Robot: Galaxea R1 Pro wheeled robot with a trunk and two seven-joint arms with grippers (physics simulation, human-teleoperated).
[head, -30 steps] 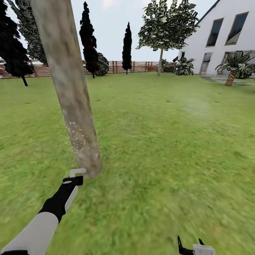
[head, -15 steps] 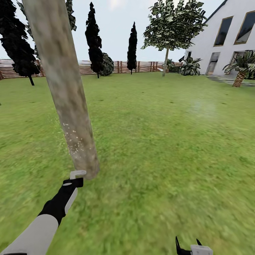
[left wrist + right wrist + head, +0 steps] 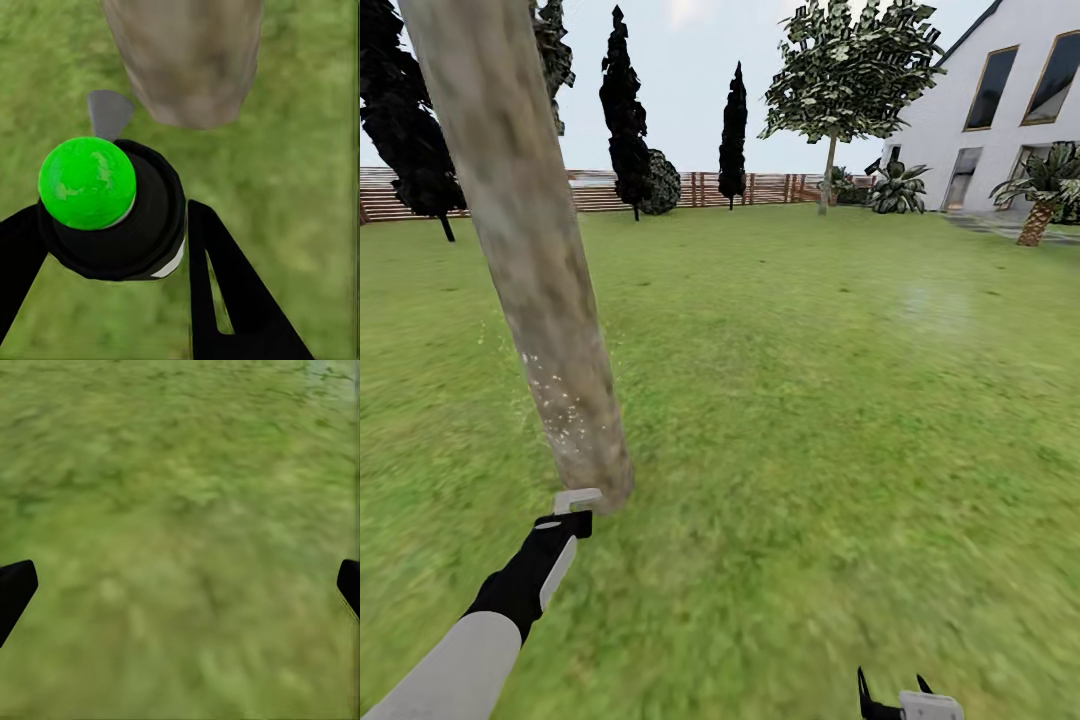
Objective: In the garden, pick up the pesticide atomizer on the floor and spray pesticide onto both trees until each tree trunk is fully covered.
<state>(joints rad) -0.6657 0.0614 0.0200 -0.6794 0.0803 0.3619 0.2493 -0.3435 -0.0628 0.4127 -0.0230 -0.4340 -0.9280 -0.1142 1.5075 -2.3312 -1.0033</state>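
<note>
1. While the left gripper (image 3: 112, 247) is closed around the pesticide atomizer (image 3: 112, 214), the black body sits between the two fingers (image 3: 232, 300) with its green cap (image 3: 87, 182) toward the camera and its grey nozzle (image 3: 109, 112) aimed at the foot of the near tree trunk (image 3: 525, 250)
2. Judged on handling: a rigid, light can with a smooth round wall, likely to twist or slip if squeezed off-centre; hold belongs on the mid-body, below the cap, as now
3. White specks (image 3: 560, 405) mark the lower trunk; the upper length looks bare, so coverage appears partial
4. Second tree (image 3: 830, 160) stands well apart by the fence (image 3: 760, 187), untreated as far as can be seen
5. Right gripper (image 3: 180, 585) hangs wide open over the lawn (image 3: 840, 400), holding nothing
</note>
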